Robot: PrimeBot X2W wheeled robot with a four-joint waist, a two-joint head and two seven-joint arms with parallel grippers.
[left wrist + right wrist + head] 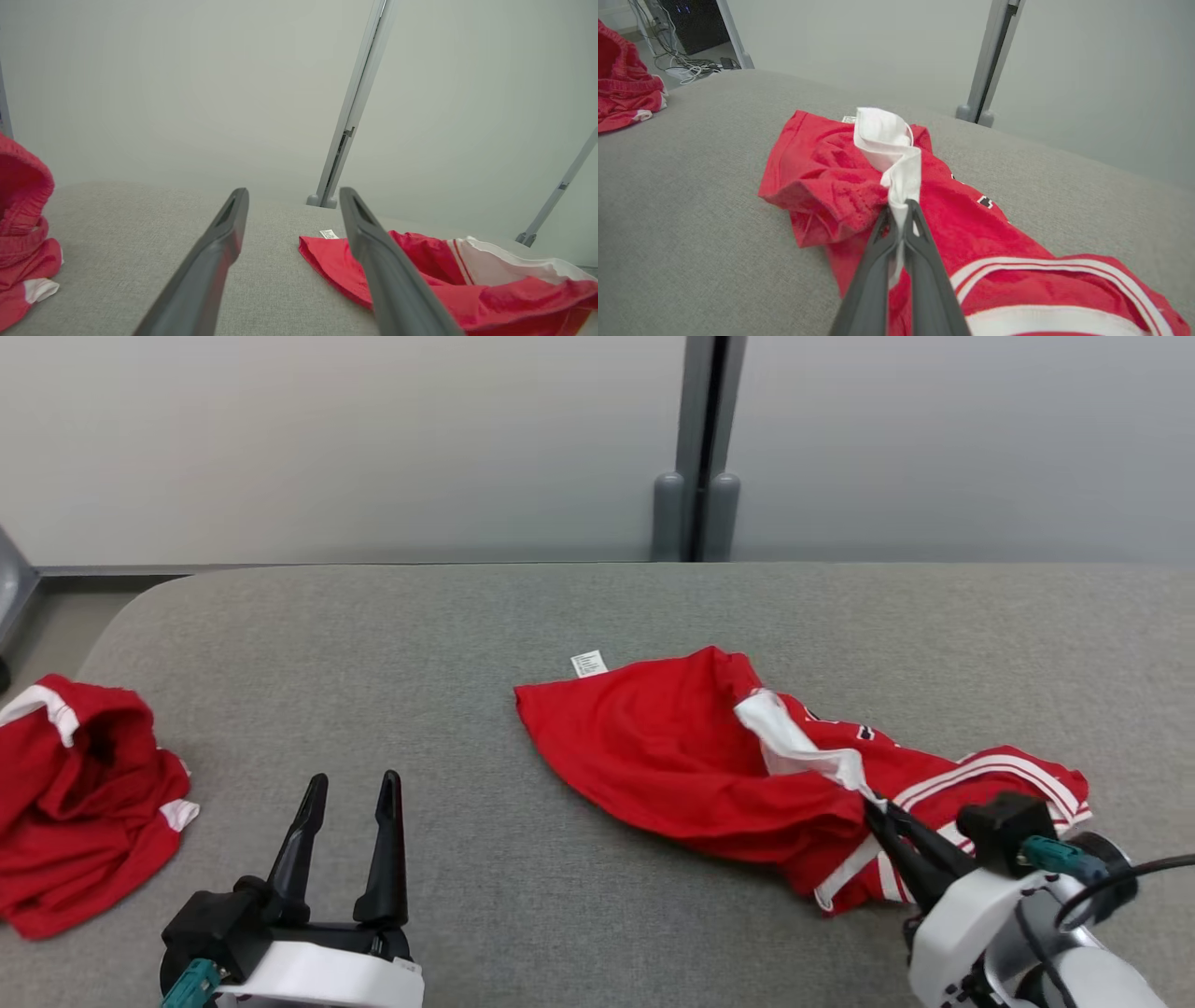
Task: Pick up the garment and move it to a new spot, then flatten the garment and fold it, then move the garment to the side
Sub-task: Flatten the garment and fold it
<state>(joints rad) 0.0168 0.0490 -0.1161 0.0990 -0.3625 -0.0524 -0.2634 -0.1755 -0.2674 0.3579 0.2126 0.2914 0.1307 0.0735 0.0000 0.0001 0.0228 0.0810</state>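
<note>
Red mesh fabric, white-striped: in the head view you see the garment [681,756] lying crumpled right of centre on the grey padded table [467,616], a small label [588,664] at its far edge; your right gripper [878,807] pinches its white band [794,747]; your left gripper [355,782] hovers spread and empty; a second red garment [75,784] lies far left. In the left wrist view the jaws stand wide apart; in the right wrist view the jaws are clamped on the white band, red folds bunched beside them.
</note>
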